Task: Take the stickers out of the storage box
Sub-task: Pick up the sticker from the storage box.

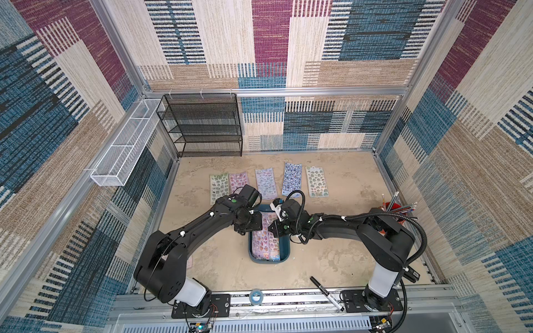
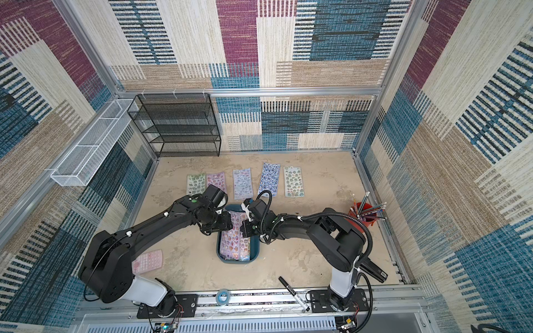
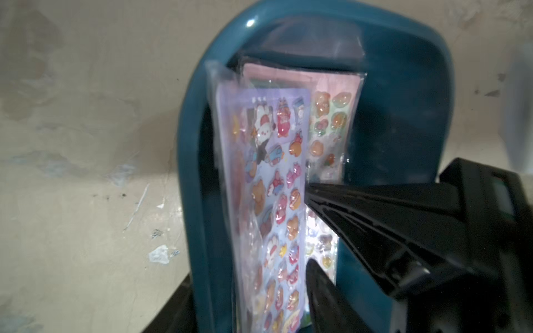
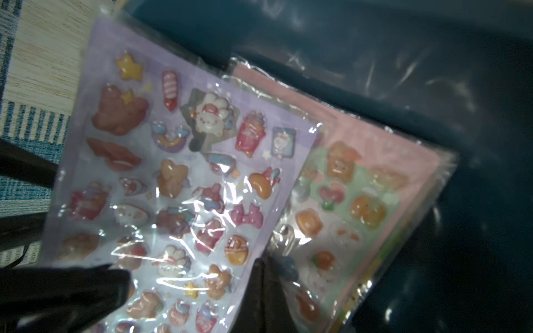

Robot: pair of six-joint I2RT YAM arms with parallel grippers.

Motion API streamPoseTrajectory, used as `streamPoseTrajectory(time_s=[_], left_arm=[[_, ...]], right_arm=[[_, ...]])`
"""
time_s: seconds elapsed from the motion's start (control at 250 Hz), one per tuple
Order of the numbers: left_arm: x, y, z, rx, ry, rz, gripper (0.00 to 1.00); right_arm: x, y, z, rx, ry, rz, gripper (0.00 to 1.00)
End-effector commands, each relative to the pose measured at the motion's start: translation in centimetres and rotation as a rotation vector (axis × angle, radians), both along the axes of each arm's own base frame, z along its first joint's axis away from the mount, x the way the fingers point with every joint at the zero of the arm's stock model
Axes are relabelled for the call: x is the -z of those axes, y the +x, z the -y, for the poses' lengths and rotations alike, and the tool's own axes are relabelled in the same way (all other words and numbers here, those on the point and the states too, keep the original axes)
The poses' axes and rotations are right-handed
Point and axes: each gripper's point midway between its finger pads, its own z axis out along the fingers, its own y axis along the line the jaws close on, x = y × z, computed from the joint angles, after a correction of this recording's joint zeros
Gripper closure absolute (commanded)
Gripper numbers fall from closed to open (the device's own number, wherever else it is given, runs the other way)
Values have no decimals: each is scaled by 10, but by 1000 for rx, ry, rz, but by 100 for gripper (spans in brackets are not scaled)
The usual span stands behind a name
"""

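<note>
The teal storage box (image 1: 286, 248) sits mid-table with a stack of stickers (image 1: 265, 245) inside, and both arms reach over its far end. A lilac sheet (image 3: 277, 173) stands tilted up off the stack, over a green sheet (image 4: 346, 196) and a pink one. My right gripper (image 4: 259, 266) is shut on that lilac sheet's (image 4: 187, 173) long edge. My left gripper (image 3: 248, 276) is open, its fingers either side of the sheet without clamping it. In a top view the left gripper (image 1: 255, 227) and right gripper (image 1: 271, 227) nearly meet. Several sheets (image 1: 266, 184) lie in a row behind the box.
A black mesh rack (image 1: 202, 124) and a white wire basket (image 1: 127, 144) stand at the back left. A red cup of pencils (image 1: 395, 210) is at the right. A marker (image 1: 327, 294) and tape roll (image 1: 255, 295) lie at the front edge. A pink sticker sheet (image 2: 147, 261) lies under the left arm.
</note>
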Motion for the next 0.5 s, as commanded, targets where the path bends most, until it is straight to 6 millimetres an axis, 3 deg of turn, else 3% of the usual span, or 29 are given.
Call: streamPoseTrajectory(time_s=[0.0, 0.204, 0.392, 0.496], left_arm=[[-18, 2, -1, 15, 0, 45, 40], [-23, -4, -15, -17, 33, 66, 37], [-22, -8, -11, -19, 4, 51, 53], [-34, -6, -10, -25, -16, 81, 47]], right_arm=[[40, -31, 23, 7, -128, -169, 100], [35, -26, 23, 15, -139, -153, 100], [30, -21, 23, 17, -157, -132, 100], [31, -21, 24, 15, -166, -132, 100]])
